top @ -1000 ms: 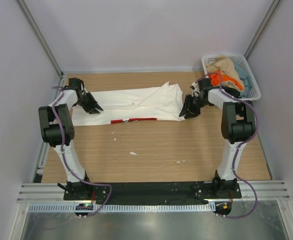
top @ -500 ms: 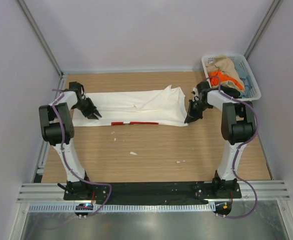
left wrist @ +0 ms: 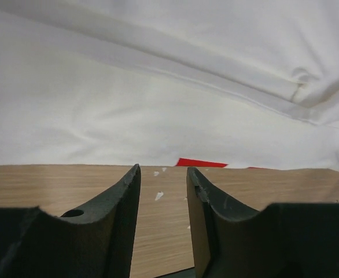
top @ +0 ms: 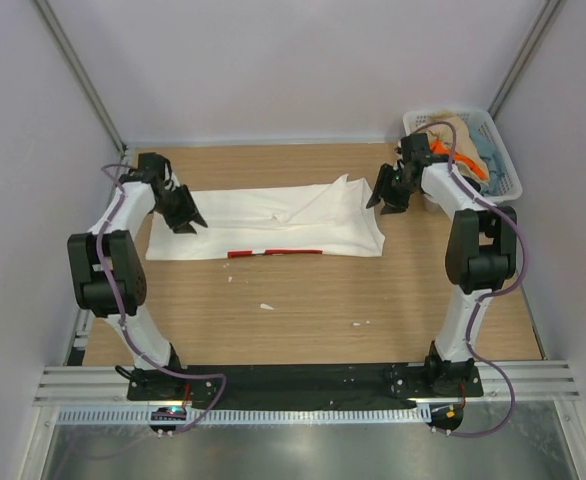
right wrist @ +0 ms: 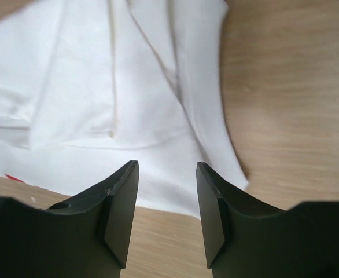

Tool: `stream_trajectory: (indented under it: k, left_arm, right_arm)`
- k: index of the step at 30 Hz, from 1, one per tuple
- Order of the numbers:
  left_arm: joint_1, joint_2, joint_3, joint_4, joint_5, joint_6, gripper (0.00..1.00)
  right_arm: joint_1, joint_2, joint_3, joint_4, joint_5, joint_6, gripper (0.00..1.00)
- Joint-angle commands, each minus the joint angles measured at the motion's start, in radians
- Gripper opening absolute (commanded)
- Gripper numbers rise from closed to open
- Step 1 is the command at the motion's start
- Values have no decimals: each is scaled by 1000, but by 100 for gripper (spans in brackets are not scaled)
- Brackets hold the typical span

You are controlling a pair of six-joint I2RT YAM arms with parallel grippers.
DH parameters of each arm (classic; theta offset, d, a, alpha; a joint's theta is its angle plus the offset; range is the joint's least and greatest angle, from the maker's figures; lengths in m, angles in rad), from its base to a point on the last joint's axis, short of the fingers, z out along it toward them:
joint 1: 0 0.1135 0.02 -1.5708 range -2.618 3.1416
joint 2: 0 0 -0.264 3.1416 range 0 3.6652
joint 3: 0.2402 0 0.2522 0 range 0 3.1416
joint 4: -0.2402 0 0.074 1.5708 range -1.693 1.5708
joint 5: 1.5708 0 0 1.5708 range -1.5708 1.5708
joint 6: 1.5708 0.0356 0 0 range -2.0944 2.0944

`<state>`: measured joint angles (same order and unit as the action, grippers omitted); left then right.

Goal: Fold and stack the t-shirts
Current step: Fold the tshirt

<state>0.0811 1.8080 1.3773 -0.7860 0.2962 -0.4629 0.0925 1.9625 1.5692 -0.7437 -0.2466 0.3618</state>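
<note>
Okay, left gripper and right gripper hover half-open, gripping nothing, at either end of the white t-shirt; its red print shows only a sliver.

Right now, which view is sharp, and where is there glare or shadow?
Top external view: sharp, even light, soft shadows only. Left wrist view: the white cloth t-shirt with red print is almost overexposed. Right wrist view: the black right pincer looks dark, with little detail.

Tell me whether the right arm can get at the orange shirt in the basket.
Probably yes: the basket is open-topped beside that arm, the orange shirt lies on top, and the right gripper holds nothing.
</note>
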Motion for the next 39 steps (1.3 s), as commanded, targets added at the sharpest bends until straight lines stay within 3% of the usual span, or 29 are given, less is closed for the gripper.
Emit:
stream_trajectory:
  k: [1,5,10,21,26,31,33,34,35,39]
  left_arm:
    - [-66,-12,58,37,110,21,39]
    - [-170,27,54,123,280,15,36]
    - [-288,50,32,188,368,-14,36]
    - [-320,-21,-61,197,377,-13,36]
    - [-346,-27,-47,195,342,-11,37]
    - [-406,13,8,195,317,-19,40]
    - [-428,28,43,195,285,-25,41]
    - [-457,42,57,195,265,-25,42]
    - [-472,50,87,195,244,-25,42]
    - [-532,86,154,212,141,-29,43]
  right_arm:
    - [10,18,32,295,-126,176,51]
    - [15,125,130,440,-135,203,51]
    - [18,303,291,503,-157,215,50]
    - [35,518,540,475,-175,200,46]
    - [36,523,542,469,-191,227,36]
    - [39,500,514,452,-186,223,36]
    - [39,504,523,428,-186,213,29]
    - [39,504,526,420,-178,212,15]
    - [39,503,532,412,-171,213,8]
    - [39,481,607,305,-132,239,1]
